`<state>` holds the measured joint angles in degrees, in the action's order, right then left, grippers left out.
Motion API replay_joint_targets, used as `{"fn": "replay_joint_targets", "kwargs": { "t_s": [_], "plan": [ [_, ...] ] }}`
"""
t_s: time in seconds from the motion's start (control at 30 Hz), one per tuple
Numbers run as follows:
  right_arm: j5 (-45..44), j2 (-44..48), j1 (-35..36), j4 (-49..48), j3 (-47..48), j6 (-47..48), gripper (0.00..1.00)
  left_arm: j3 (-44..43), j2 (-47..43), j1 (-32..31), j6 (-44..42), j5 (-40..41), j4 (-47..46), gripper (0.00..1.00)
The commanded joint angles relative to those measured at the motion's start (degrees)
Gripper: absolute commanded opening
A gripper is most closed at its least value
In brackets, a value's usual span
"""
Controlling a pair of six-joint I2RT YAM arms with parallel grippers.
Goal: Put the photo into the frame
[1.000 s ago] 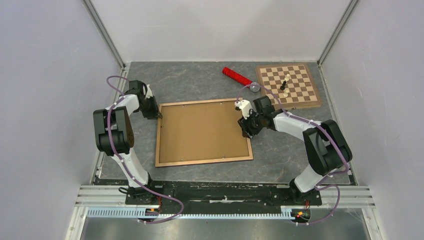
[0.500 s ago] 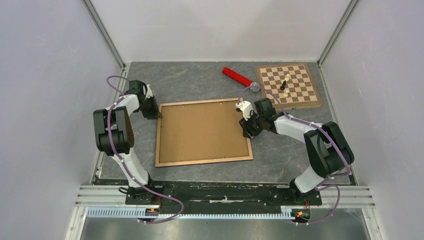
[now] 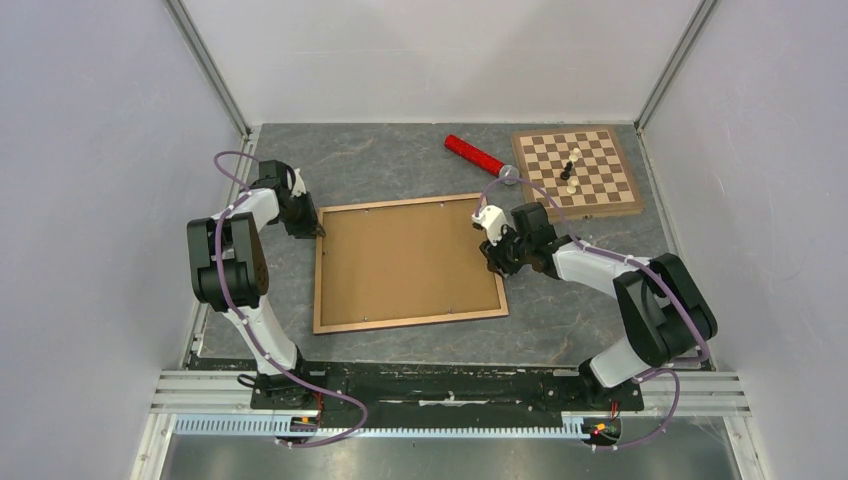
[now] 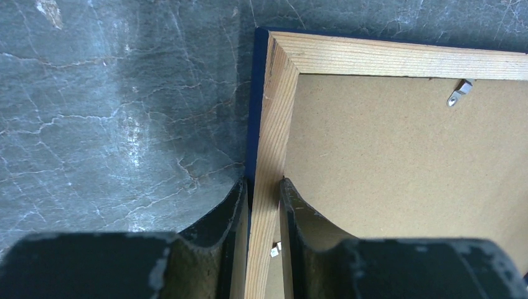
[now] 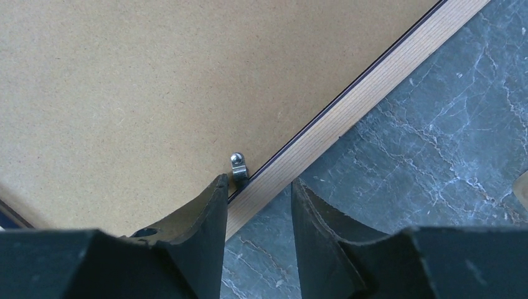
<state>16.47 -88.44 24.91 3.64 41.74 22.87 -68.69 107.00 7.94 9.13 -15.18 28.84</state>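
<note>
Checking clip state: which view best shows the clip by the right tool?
Right wrist: the clip is close-up on the frame's inner edge, by the right tool. Top view: too small to tell. Left wrist: a different clip.

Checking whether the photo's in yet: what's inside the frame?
The frame lies back side up. A brown fibreboard panel fills it, with small metal clips at its edge. No photo shows; anything under the panel is covered.
</note>
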Motion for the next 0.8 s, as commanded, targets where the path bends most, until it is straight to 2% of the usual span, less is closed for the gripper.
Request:
{"fn": "replay_joint_targets", "kwargs": {
  "t_s": [0.0,0.37,0.67,0.77],
  "plan": [
    [-0.2,0.6,0.6,2.3,-0.9,8.3,0.28,-0.8,1.8,-0.4,-2.4,1.3,1.7,0.02],
    [2.4,1.2,1.0,4.3,0.0,12.4,0.30,-0.9,1.5,-0.4,-2.4,1.3,1.8,0.02],
    [3.4,2.5,0.9,4.6,3.2,3.0,0.60,-0.7,-0.4,-0.4,-2.4,0.9,2.3,0.05],
    [3.8,3.2,0.8,5.1,4.7,0.0,0.74,-0.7,-1.9,-0.4,-2.6,0.7,2.3,0.08]
  ]
}}
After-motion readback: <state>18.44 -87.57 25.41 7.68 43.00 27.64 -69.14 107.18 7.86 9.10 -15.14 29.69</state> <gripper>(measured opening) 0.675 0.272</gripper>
